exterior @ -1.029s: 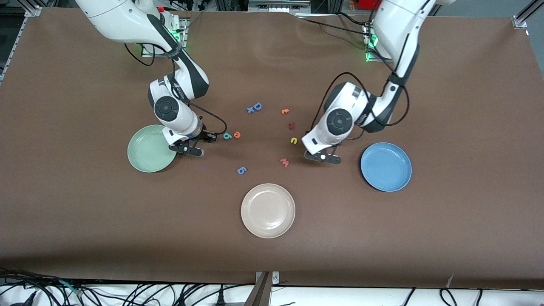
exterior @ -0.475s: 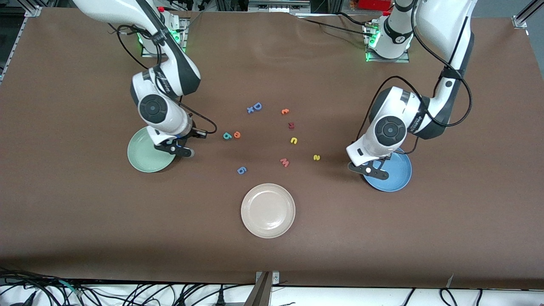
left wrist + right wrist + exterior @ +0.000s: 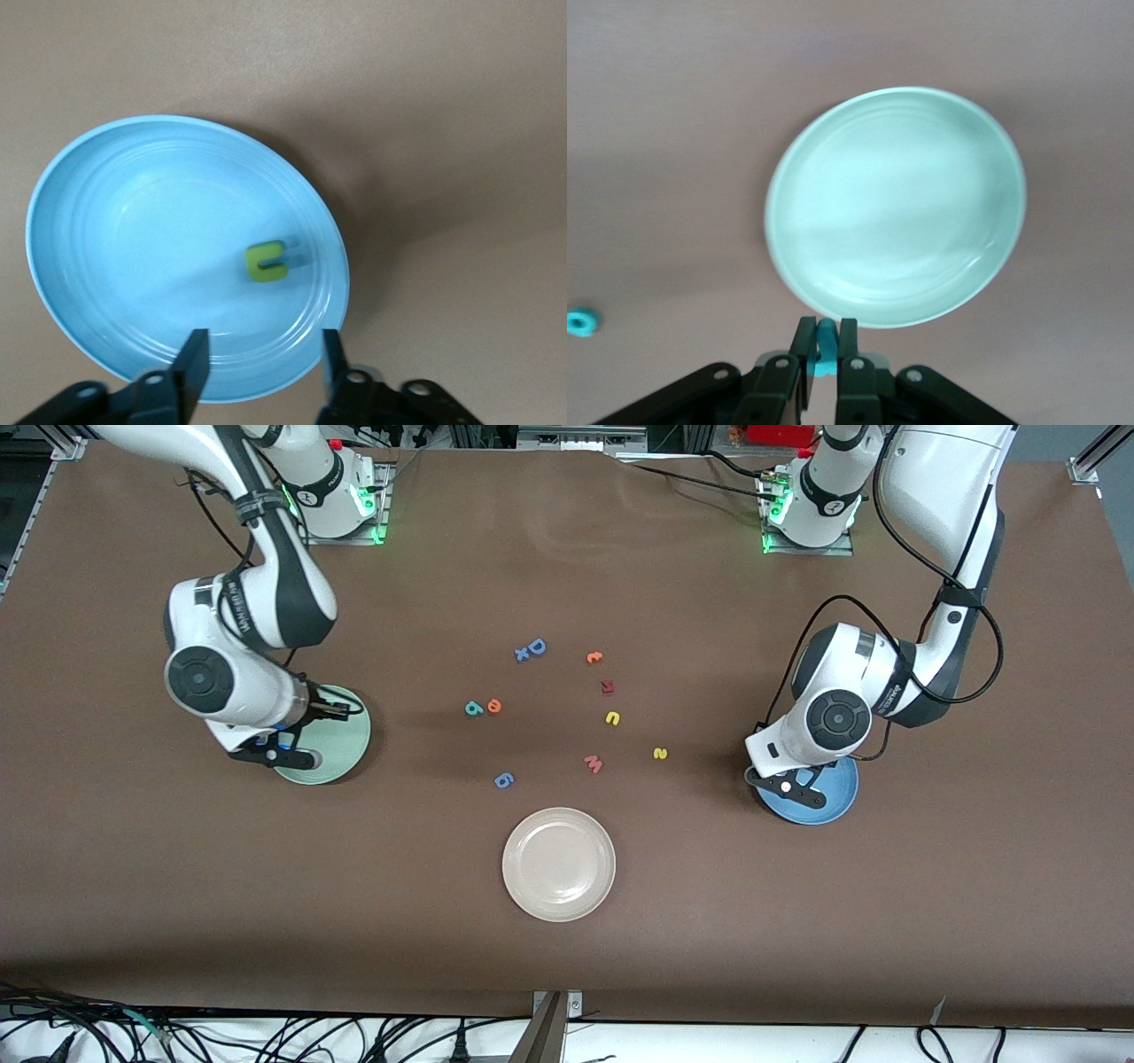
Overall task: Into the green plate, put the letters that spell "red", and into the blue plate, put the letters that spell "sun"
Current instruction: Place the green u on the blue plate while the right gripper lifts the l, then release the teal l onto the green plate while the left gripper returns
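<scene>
We hold our left gripper (image 3: 259, 359), fingers apart, over the round blue plate (image 3: 97, 195); the olive-green foam "n" (image 3: 266, 262) lies inside. Our right gripper (image 3: 825, 352) pinches the teal foam "r" (image 3: 826, 350) at the pale green plate (image 3: 895, 208) rim.

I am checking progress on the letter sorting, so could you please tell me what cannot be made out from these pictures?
- Front view: the left end effector and its wrist cover much of the blue plate, hiding the green letter in it.
- Right wrist view: the right end effector pinches a teal piece, mostly hidden between its fingers.
- Front view: the right arm hides part of the green plate.
</scene>
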Controlling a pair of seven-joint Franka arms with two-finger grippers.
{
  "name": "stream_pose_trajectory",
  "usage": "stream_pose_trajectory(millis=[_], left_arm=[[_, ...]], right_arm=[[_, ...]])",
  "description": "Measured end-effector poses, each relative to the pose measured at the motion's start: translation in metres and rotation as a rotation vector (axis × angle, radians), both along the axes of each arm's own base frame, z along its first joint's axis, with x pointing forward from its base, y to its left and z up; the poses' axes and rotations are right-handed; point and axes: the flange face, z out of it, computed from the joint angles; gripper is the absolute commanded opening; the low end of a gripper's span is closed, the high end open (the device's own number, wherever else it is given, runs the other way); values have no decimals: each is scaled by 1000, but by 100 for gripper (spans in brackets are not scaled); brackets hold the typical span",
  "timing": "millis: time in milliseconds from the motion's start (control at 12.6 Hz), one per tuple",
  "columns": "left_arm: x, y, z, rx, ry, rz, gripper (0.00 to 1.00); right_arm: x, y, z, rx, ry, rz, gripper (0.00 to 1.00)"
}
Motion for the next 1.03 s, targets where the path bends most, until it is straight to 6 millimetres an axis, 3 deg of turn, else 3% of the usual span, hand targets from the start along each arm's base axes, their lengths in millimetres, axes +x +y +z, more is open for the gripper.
stream_pose_trajectory(millis=[158,238,475,713,792,871,950,1029], left_arm=[[-3,-20,3,-14,-8,-29,100],[-6,-40,7,-24,-24,-46,100],[-19,-119,21,-29,-87,-39,100],[-21,-180,9,-55,-157,32,100],[-21,-195,-3,-76,-189,69,100],[-22,-203,-16,-91,-207,96,100],[-23,-205,-26,-93,-208,119,100],[-22,-203,-33,-97,-197,154,99]], right_arm=[[6,-27,-19,6,14,33,9],[9,-41,-32,11,14,46,9],[14,-67,-78,20,19,61,9],[15,-78,-109,23,26,68,12],[14,-78,-113,22,30,69,24],[14,-77,-114,22,32,70,53],[14,-77,-114,22,32,70,69],[14,-77,-114,22,32,70,77]])
